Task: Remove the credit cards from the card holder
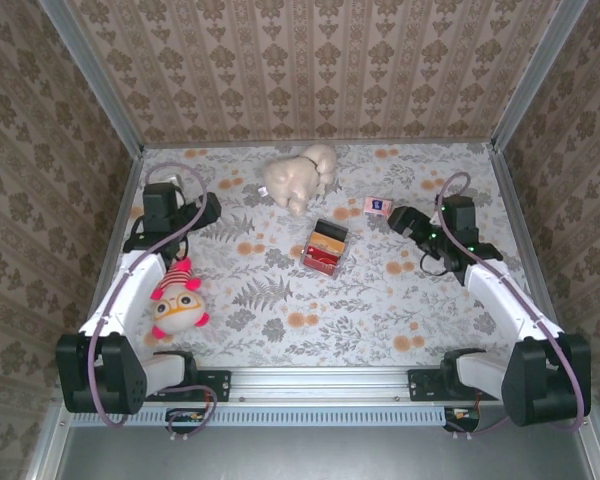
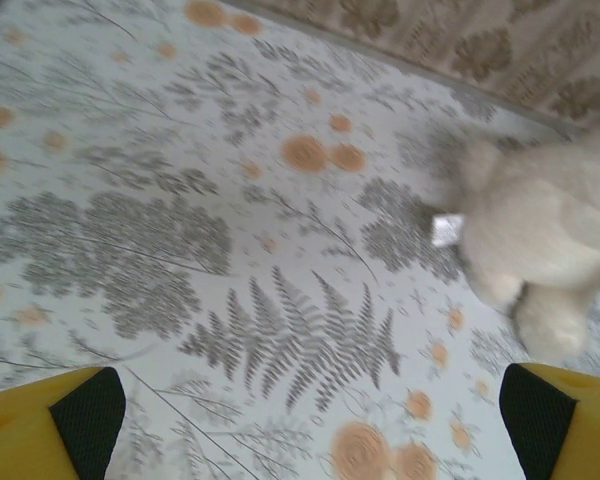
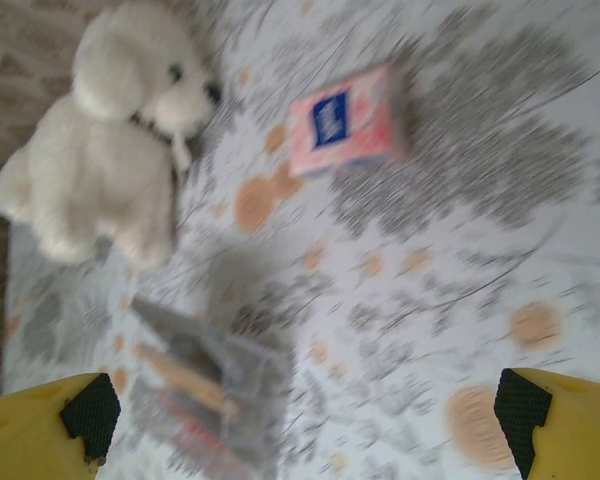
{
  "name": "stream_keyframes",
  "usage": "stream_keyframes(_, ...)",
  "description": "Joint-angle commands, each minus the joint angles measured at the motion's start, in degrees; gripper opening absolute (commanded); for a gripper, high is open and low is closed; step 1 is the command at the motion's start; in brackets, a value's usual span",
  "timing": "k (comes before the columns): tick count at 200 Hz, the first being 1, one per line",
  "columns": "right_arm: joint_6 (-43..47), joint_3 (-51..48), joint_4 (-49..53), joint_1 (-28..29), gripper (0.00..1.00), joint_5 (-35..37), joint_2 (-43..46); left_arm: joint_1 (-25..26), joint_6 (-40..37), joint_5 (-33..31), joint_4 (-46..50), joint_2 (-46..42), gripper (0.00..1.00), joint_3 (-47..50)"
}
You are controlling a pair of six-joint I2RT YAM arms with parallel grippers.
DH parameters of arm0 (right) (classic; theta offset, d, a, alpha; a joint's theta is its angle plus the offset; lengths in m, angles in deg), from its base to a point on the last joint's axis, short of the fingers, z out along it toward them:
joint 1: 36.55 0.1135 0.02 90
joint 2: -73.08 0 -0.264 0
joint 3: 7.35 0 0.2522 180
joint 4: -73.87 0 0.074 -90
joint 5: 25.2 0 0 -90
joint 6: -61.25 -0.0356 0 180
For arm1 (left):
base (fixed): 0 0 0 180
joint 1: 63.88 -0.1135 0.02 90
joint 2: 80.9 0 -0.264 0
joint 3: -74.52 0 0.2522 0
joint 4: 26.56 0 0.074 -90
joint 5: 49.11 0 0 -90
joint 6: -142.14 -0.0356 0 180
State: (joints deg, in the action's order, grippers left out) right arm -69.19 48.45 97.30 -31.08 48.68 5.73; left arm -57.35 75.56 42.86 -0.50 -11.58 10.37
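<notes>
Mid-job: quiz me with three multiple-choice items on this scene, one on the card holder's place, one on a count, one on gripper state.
1. The card holder lies: A) against the back wall; B) mid-table, nearer the arms than the cream plush toy; C) at the left arm's base.
2. Soft toys on the table: A) one; B) four; C) two.
3. The left gripper and right gripper are: A) both open, empty; B) both shut; C) one shut on a card.
B, it sits between the arms; C, cream toy plus pink doll; A, fingers spread, holding nothing.
</notes>
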Motion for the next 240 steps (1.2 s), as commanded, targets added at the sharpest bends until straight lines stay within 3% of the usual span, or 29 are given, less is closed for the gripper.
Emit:
stream_keyframes(1, -6.4, -0.2, -3.7, 5.8, 1.00, -6.0, -3.0, 2.0, 1.7, 3.7, 5.7, 1.5, 1.00, -2.8)
stream_keyframes(37, -11.0, 1.5, -6.3, 14.0, 1.00, -3.6, -10.0, 5.3, 1.1, 4.1, 7.9, 3.4, 1.00, -3.6)
stream_keyframes(77, -14.1, 3.5, -10.6, 18.8, 0.99, -4.1, -18.7, 7.8, 1.7, 4.0, 7.3, 4.4, 1.00, -3.9)
stream_keyframes(140, -16.1, 11.5, -16.7, 19.6, 0.92, -6.6, -31.1, 11.8, 2.6, 3.4, 5.9, 7.6, 1.00, -5.0)
stream_keyframes(240, -17.2, 26.6, -19.1, 21.7, 0.87, -11.5, -46.5, 13.0, 4.9, 2.3, 4.4, 11.1, 1.00, -4.6)
